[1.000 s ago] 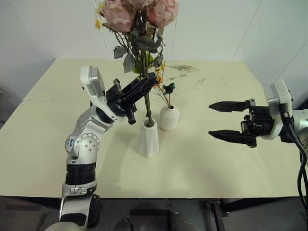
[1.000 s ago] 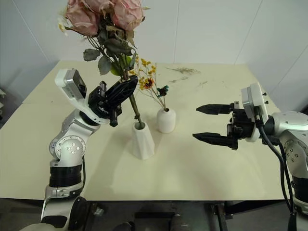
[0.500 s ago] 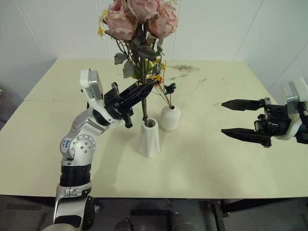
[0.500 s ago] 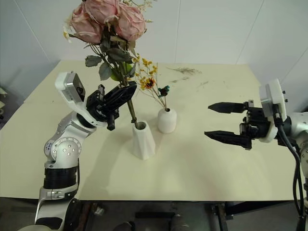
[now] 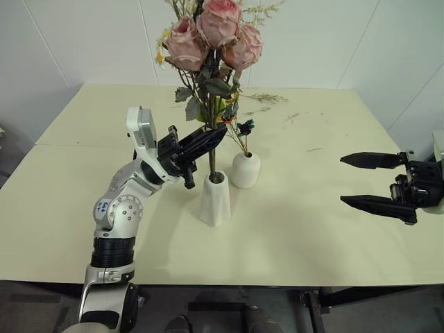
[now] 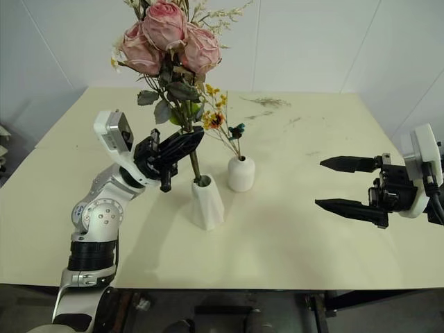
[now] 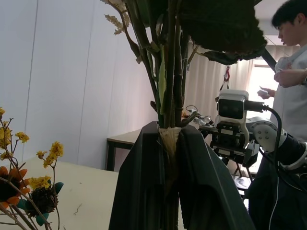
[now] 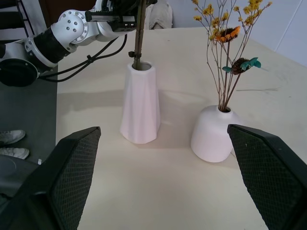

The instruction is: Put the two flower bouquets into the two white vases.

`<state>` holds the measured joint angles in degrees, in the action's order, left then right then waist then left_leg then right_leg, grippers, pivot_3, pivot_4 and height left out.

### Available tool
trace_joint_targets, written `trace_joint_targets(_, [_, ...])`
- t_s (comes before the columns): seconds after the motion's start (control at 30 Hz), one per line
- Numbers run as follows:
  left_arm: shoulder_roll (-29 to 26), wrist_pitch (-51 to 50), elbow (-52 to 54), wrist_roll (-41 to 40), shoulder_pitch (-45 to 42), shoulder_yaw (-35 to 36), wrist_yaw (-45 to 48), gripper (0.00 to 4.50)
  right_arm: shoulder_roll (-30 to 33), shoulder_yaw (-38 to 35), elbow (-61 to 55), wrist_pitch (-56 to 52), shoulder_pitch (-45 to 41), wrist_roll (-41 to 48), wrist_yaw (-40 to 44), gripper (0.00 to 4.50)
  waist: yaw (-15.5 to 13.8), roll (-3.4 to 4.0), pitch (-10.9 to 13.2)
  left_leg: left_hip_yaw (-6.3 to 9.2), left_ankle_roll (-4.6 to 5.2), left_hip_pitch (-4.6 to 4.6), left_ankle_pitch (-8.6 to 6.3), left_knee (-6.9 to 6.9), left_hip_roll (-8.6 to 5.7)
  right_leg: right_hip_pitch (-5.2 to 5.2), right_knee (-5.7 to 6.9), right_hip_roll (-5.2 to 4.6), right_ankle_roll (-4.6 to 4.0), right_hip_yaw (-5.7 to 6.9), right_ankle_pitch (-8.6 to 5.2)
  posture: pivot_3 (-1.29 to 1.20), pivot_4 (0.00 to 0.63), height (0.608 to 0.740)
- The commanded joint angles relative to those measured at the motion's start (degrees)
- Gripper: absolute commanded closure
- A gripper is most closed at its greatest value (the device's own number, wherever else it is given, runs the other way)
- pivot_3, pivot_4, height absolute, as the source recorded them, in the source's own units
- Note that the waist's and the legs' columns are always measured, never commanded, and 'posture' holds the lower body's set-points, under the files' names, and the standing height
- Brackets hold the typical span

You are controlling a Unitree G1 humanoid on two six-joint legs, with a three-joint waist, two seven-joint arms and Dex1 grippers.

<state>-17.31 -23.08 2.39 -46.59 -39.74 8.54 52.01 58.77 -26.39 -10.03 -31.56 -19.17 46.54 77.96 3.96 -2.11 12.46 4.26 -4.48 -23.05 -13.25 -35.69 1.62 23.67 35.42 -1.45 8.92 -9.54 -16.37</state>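
The bouquet of pink roses [image 5: 215, 35] stands nearly upright with its stems reaching into the mouth of the taller faceted white vase [image 5: 214, 200]. My left gripper [image 5: 216, 134] is shut on those stems just above the vase; the left wrist view shows its fingers [image 7: 139, 191] pressed on the stem bundle [image 7: 169, 96]. The thin spray of yellow flowers [image 6: 215, 114] sits in the shorter rounded white vase [image 5: 245, 171], right beside the tall one. My right gripper [image 5: 343, 180] hangs open and holds nothing, far to the right of both vases.
Loose dried twigs [image 5: 263, 98] lie near the far edge of the pale table [image 5: 312, 236]. A person [image 7: 292, 72] stands beyond the table in the left wrist view. White walls close the space behind.
The rose bouquet has sunk a little and stands more upright in the tall vase. My open right gripper has drawn away to the right.
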Motion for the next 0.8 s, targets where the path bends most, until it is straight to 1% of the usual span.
trace_joint_targets(0.03, [0.4,0.6,0.2,0.2,-1.3,0.1,-0.2,4.41,1.5,-2.6,-2.0,-0.1,0.5,1.1,-0.3,0.0,0.0,0.0,0.0,0.0,0.0,0.0,0.0,-0.02,0.0,0.0,0.0,0.0,0.0,0.0,0.0,0.0,0.15,0.74])
trace_joint_targets(0.3, [1.4,1.7,-1.9,0.7,-2.1,-0.1,1.0,4.41,1.1,-2.1,-2.2,0.3,1.0,0.5,-1.6,0.0,-0.6,0.0,0.0,0.0,0.0,-0.01,0.0,-0.04,0.0,0.0,0.0,0.0,0.0,0.0,0.0,0.0,0.15,0.74])
trace_joint_targets(0.6, [4.0,4.1,-6.2,2.4,-4.3,-1.1,3.0,4.41,1.3,-2.4,-2.1,0.7,1.9,0.2,-1.5,0.0,-0.9,0.0,0.0,0.0,0.03,-0.03,-0.02,-0.06,0.0,0.0,-0.04,0.0,-0.01,0.0,-0.01,0.0,0.15,0.74])
trace_joint_targets(0.8, [4.9,3.5,-6.3,2.5,-4.3,-2.0,4.1,4.41,1.2,-2.8,-2.7,0.6,2.6,0.2,-2.0,0.0,-0.8,0.0,0.0,0.0,0.05,-0.03,-0.03,-0.06,0.0,0.0,-0.03,0.0,0.0,0.0,-0.01,0.0,0.15,0.74])
